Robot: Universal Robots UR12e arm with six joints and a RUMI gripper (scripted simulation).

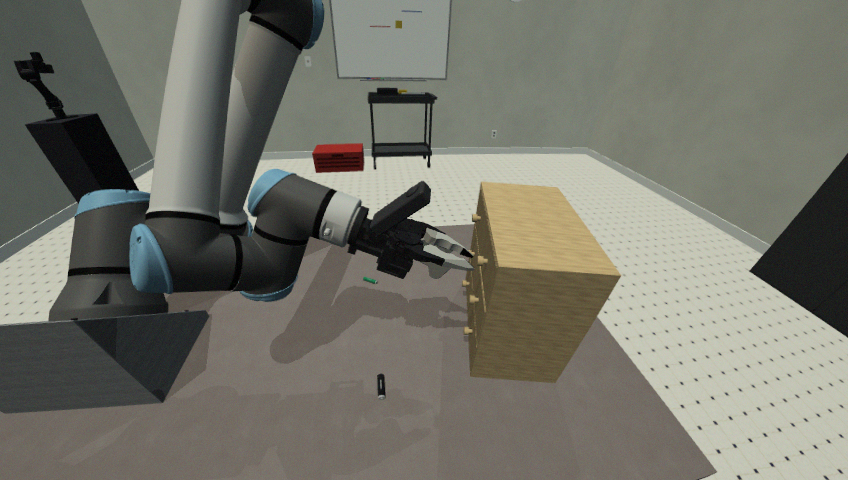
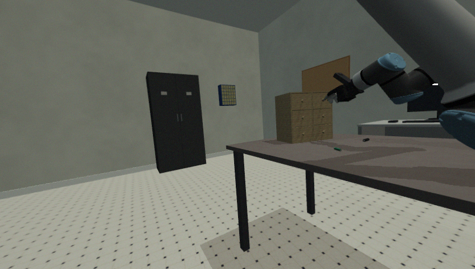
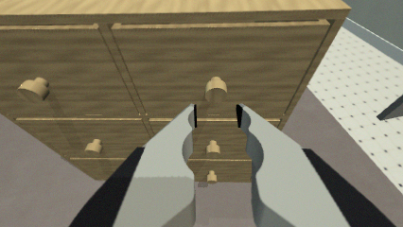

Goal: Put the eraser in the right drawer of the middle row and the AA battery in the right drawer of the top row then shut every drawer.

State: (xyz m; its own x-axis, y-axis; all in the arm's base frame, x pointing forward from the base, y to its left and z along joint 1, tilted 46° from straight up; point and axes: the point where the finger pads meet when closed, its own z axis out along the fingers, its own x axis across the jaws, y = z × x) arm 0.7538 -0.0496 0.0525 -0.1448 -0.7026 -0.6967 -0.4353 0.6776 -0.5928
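Note:
The wooden chest (image 1: 553, 231) (image 2: 283, 116) (image 3: 180, 15) stands upright, with six drawers that all look shut. My gripper (image 1: 472, 261) (image 3: 216, 106) is partly open, with nothing between its fingertips. It is in front of the chest, close to the right drawer of the top row; that drawer's knob (image 3: 216, 90) shows just beyond and above the fingertips in the wrist view. A small green cylinder (image 1: 370, 280) (image 2: 337, 149) and a black cylinder (image 1: 381, 386) (image 2: 366, 139) with a silvery end lie on the table. I cannot tell for certain which is the AA battery. No eraser is visible.
The grey-brown table (image 1: 333, 440) (image 2: 283, 154) carries the chest and the arm's base. Knobs stick out from the drawer fronts, including the top left knob (image 3: 34, 90) and the middle right knob (image 3: 213, 148) lower down. The arm's shadow falls across the table before the chest.

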